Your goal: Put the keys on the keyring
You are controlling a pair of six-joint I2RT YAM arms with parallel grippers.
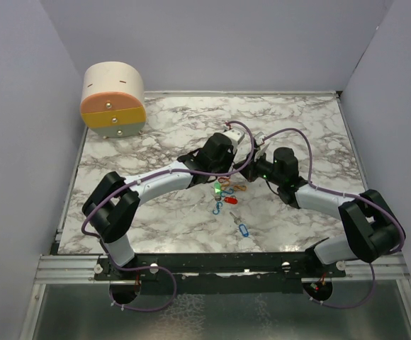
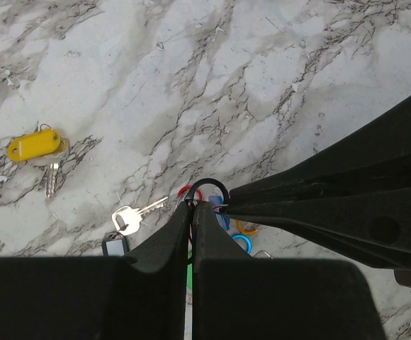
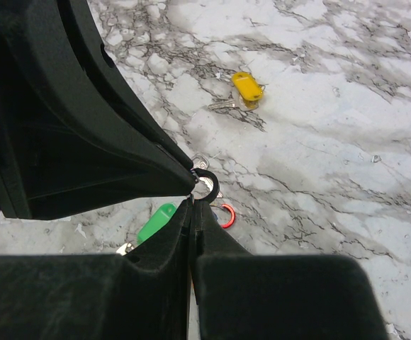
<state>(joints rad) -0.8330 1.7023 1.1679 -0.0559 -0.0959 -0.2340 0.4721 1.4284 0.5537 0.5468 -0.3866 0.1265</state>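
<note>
**Hazard 1:** both pincers are clamped on 1 thin black keyring (image 2: 210, 180), so you have no free tool to fetch a key. Letting go on either side may let the ring twist or drop into the clutter below.

**Hazard 2:** an uneven pull could pop the ring out of the tips.

**Left gripper (image 2: 193, 207):** fully closed, nipping the ring's edge.

**Right gripper (image 3: 191, 205):** fully closed on the same ring, opposite side.

**Keys:** all loose on the table (image 2: 276, 64). The yellow-tag key (image 2: 35, 146) lies well apart, and the green-tag key (image 3: 156, 222) lies just beneath the ring.

Blk keyring (image 2: 210, 180) pinched; yel-tag key (image 2: 35, 145), grn-tag key (image 3: 156, 221) lying loose, apart.
</note>
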